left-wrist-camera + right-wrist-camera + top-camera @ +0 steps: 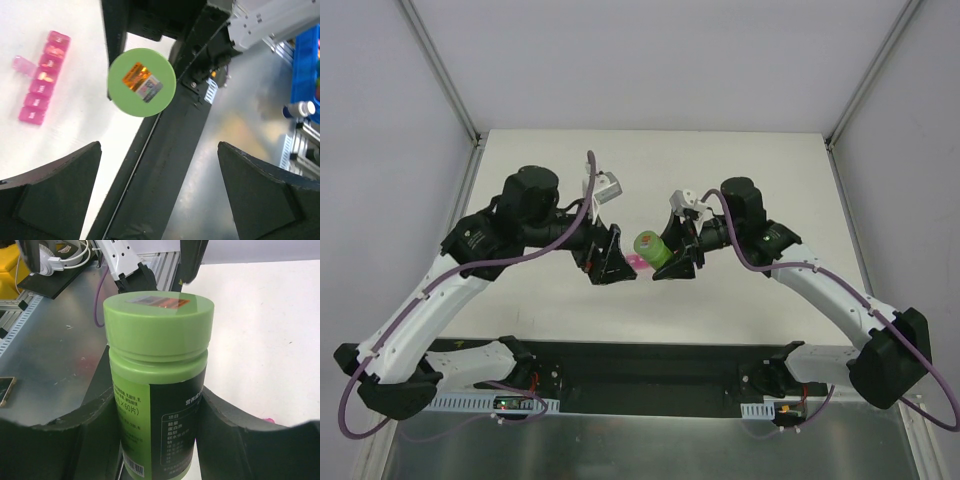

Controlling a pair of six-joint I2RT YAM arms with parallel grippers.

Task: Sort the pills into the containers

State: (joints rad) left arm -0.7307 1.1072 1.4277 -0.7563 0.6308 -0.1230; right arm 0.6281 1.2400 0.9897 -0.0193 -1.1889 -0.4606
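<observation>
Right fingers [240, 440] grip a green capped pill bottle [157, 340] by its body above the white worktop [75, 130], its cap facing the left fingers [55, 195], which are spread wide and hold nothing, while the pink strip of containers [44, 77] lies on the worktop beneath them, one lid open.

table [770, 180]: white, matte | enclosure post [438, 65]: grey, rising from far-left table corner | blue bin [306, 60]: off the table, right edge of left wrist view | small white bottle [296, 110]: just beside blue bin | yellow case [10, 265]: beyond grey metal bench [45, 355]
</observation>
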